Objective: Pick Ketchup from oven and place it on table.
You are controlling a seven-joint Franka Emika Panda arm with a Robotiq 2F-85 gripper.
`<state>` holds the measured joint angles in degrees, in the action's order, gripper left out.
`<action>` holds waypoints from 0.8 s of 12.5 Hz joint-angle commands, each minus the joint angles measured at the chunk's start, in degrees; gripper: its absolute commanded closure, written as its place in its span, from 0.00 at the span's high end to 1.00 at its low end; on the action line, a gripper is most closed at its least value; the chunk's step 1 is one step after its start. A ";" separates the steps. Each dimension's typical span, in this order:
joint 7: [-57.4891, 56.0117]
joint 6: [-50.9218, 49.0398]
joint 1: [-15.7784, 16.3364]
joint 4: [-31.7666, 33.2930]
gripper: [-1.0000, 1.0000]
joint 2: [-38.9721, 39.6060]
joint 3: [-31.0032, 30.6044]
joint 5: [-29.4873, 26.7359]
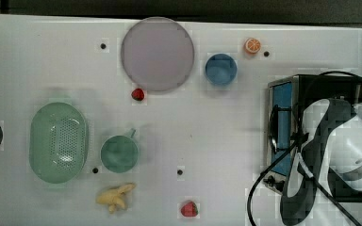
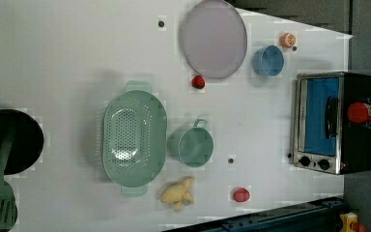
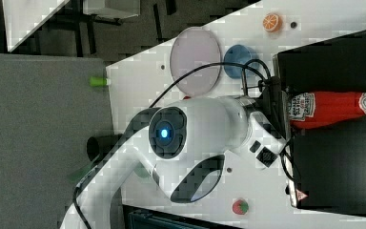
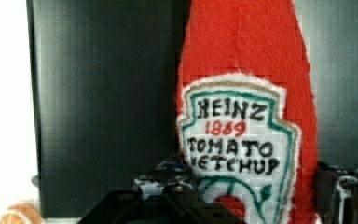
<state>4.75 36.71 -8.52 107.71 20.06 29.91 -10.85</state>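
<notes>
white dotted table (image 1: 217,141), dark surroundings

Ketchup (image 3: 333,109) atop oven (image 3: 333,162)

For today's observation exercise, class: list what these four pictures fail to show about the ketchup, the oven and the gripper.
- Ketchup: its base is hidden behind the arm's wrist in the right view; in the top view the arm covers it.
- Gripper: cut off by the picture's edge in the wrist view, so contact with the bottle cannot be told.
- Oven: what lies behind its bluish door glass cannot be made out in the left view.
</notes>
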 commanded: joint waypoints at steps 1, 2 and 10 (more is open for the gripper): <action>0.54 -2.37 0.95 -6.02 0.63 -3.43 0.84 1.32; 0.43 -5.47 1.53 -8.24 0.63 -4.49 0.60 2.97; 0.30 -30.14 10.28 -20.15 0.63 -14.54 -11.99 8.06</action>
<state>4.68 8.65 -2.52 88.46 5.61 21.14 -4.14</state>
